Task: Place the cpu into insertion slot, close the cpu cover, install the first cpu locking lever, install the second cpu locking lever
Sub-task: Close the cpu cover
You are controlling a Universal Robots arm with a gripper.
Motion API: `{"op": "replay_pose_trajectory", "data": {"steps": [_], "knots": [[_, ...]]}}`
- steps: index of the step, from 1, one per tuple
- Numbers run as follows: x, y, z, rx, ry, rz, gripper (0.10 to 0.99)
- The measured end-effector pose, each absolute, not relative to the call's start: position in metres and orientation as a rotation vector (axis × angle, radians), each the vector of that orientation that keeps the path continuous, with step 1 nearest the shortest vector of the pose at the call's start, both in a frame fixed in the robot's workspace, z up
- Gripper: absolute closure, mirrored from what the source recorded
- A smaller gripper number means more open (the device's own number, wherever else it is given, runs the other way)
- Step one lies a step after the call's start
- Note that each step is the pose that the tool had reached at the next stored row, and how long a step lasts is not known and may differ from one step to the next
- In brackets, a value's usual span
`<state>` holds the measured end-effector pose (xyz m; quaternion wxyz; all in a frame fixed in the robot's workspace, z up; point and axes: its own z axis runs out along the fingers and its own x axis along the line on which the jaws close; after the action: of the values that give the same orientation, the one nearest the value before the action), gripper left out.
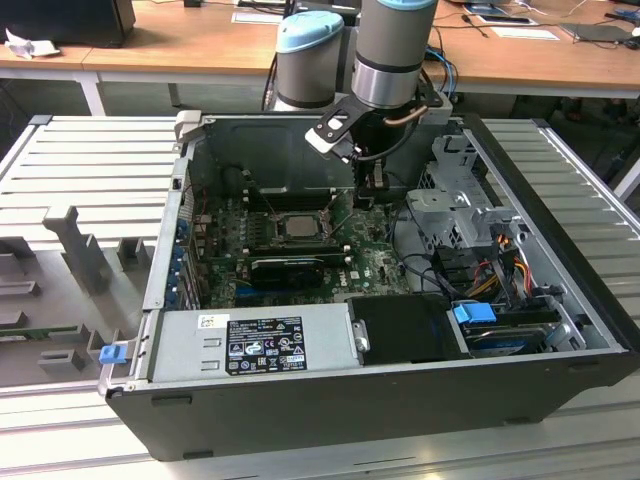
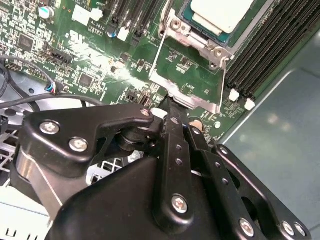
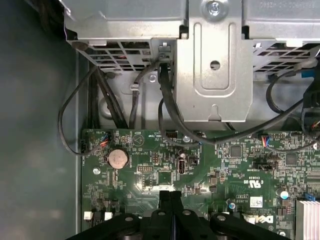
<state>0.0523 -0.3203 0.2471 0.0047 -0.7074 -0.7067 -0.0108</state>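
**A:** What lies nearest?

**B:** The gripper (image 2: 169,105), in the second wrist view. Its jaws are closed, the two fingers pressed together with no gap that I can see. The tips touch the free edge of the cpu cover (image 2: 192,100). I cannot tell whether that thin lip is nipped between them or only pushed.

**A:** How does the cover stand?

**B:** It is open and off the insertion slot (image 2: 197,42), and the green motherboard (image 2: 90,60) shows through its cut-out centre. I judge it to be light, stiff sheet metal, bare and rather slippery, and free to turn only about its hinge. The middle of the lip opposite the hinge looks the best place to bear on it. Taken off-centre, it might twist.

**A:** Where is the cpu?

**B:** Just beyond the cover. The cpu (image 2: 220,12) lies flat in the slot with its pale face up, uncovered. In the exterior view it sits at about eight o'clock from the gripper, near it.

**A:** How would it handle?

**B:** It should be light and rigid, and probably fragile against the pin field under it. Only its edges would suit a hold. It looks seated, so I would say it wants no sideways shove from the cover.

**A:** And farther off?

**B:** Long black memory slots (image 2: 270,45) run just beside the socket. In the exterior view the grey drive cage (image 1: 450,200) stands at about three o'clock from the gripper.
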Motion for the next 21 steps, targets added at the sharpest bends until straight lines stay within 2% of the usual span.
{"op": "replay_pose_trajectory", "data": {"steps": [21], "knots": [[0.033, -0.320, 0.247, -2.215, -2.214, -0.034, 0.980]]}}
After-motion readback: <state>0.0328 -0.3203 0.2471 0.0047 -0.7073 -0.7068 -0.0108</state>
